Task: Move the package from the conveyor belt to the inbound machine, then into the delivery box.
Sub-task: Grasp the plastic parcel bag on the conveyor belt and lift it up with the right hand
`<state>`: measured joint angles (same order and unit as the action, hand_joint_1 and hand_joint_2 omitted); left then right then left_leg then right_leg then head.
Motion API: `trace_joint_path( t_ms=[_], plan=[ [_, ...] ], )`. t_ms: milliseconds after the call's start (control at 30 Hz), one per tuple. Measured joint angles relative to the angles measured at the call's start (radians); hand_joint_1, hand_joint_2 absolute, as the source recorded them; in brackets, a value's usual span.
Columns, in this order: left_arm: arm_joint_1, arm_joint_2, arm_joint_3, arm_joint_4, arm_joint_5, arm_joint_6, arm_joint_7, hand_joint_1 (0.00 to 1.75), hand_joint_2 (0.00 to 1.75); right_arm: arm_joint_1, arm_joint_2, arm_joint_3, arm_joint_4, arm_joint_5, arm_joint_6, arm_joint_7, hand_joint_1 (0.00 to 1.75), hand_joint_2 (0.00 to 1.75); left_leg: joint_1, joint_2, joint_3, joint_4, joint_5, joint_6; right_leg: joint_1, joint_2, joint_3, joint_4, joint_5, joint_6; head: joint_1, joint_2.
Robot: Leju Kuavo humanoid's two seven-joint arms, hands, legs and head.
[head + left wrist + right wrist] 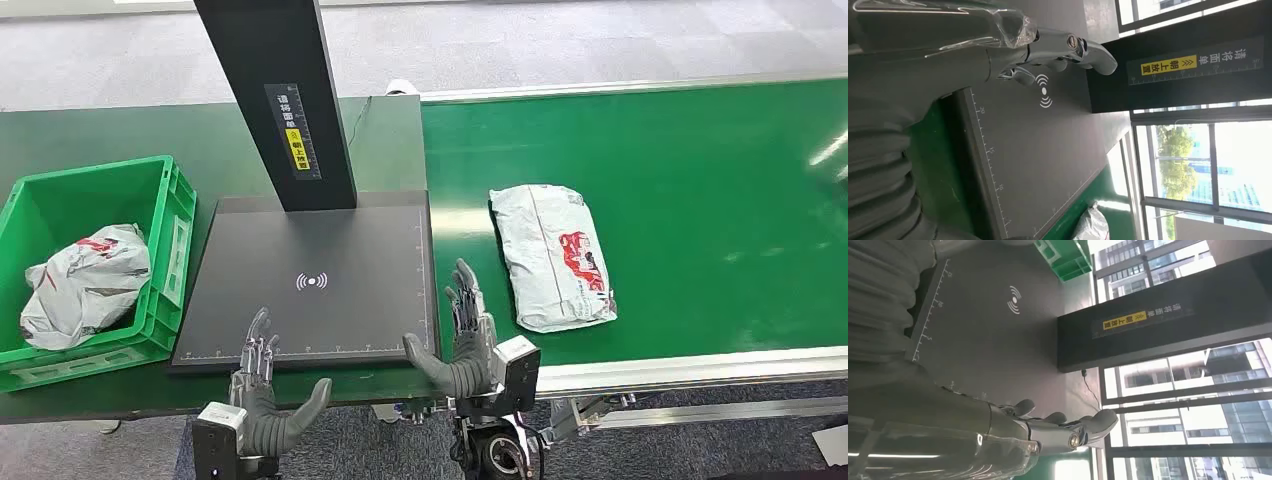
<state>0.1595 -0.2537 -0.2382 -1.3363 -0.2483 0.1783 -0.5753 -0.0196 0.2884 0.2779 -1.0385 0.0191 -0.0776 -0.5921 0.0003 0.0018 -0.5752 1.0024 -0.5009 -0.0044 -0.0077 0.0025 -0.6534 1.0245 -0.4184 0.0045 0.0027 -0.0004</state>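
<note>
Nothing is held by the left hand (262, 385) or right hand (470, 345); fingers are spread. The white package (552, 255) lies untouched on the green conveyor belt (700, 200); scanner platform (310, 285) and green delivery box (170, 215) steps are judged outstanding.

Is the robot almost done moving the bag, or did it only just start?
Just starting. One package already lies in the green box. The left hand and right hand hold nothing, fingers spread. The white package lies untouched on the conveyor belt; it must go onto the scanner plate, then the box.
</note>
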Motion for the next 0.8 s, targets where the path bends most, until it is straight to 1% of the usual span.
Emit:
trace_joint_path(
  t_ms=[67,133,233,333,400,433,533,600,700,800],
  plan=[
    [0.0,0.0,0.0,0.0,0.0,0.0,0.0,0.0,1.75,0.001,-0.005,0.007,-0.007,0.06,-0.018,0.029,0.0,1.75,0.0,0.0,0.0,0.0,0.0,0.0,0.0,0.0,0.0,0.0,0.0,0.0,0.0,0.0],
    [0.0,0.0,0.0,0.0,-0.001,-0.001,0.0,0.0,1.75,0.002,-0.017,0.016,-0.035,0.168,-0.034,0.08,0.0,1.75,0.0,0.0,0.0,0.0,0.0,0.0,0.0,0.0,0.0,0.0,0.0,0.0,0.0,0.0],
    [-0.001,0.0,0.0,0.0,-0.002,-0.012,0.0,0.0,1.75,-0.007,-0.038,0.018,-0.088,0.294,-0.047,0.142,0.0,1.75,0.0,0.0,0.0,0.0,0.0,0.0,0.0,0.0,0.0,0.0,0.0,0.0,0.0,0.0],
    [-0.008,0.0,0.0,0.005,0.0,-0.033,-0.001,0.0,1.75,-0.055,-0.08,0.011,-0.108,0.439,-0.081,0.246,0.0,1.75,0.0,0.0,0.0,0.0,0.0,0.0,-0.001,0.0,0.001,0.0,0.0,0.0,0.0,0.0],
    [-0.018,0.001,0.001,0.016,0.005,-0.042,-0.005,0.0,1.75,-0.145,-0.135,-0.009,-0.069,0.51,-0.088,0.316,0.0,1.75,-0.001,0.001,0.001,0.0,0.001,0.001,-0.002,0.0,0.001,0.0,0.002,0.001,0.0,0.0],
    [-0.024,0.001,0.001,0.023,0.01,-0.046,-0.008,0.0,1.75,-0.225,-0.175,-0.026,-0.011,0.543,-0.088,0.349,0.0,1.75,-0.002,0.002,0.0,0.001,0.001,0.002,-0.003,0.001,0.002,0.0,0.003,0.001,0.0,0.0],
    [-0.033,0.002,0.002,0.039,0.019,-0.052,-0.018,0.0,1.75,-0.505,-0.304,-0.095,0.229,0.626,-0.076,0.428,0.0,1.75,-0.006,0.0,-0.001,0.002,0.006,0.008,-0.006,-0.002,0.001,-0.001,0.007,0.006,0.0,0.0],
    [-0.032,0.002,0.004,0.042,0.02,-0.053,-0.02,0.0,1.75,-0.628,-0.358,-0.127,0.337,0.648,-0.065,0.446,0.0,1.75,-0.007,-0.003,-0.001,0.002,0.008,0.01,-0.006,-0.004,0.001,-0.001,0.007,0.007,0.0,0.0],
    [-0.034,0.002,0.006,0.045,0.021,-0.054,-0.02,0.0,1.75,-0.715,-0.394,-0.143,0.439,0.661,-0.069,0.474,0.0,1.75,-0.007,-0.003,-0.001,0.002,0.008,0.009,-0.006,-0.005,0.001,-0.001,0.008,0.007,-0.001,0.0],
    [-0.037,0.002,0.006,0.046,0.021,-0.057,-0.02,0.0,1.75,-0.78,-0.433,-0.171,0.514,0.639,-0.043,0.558,0.0,1.75,-0.007,-0.006,-0.003,0.002,0.008,0.009,-0.006,-0.007,-0.001,0.0,0.007,0.007,-0.001,0.0]
  ],
)
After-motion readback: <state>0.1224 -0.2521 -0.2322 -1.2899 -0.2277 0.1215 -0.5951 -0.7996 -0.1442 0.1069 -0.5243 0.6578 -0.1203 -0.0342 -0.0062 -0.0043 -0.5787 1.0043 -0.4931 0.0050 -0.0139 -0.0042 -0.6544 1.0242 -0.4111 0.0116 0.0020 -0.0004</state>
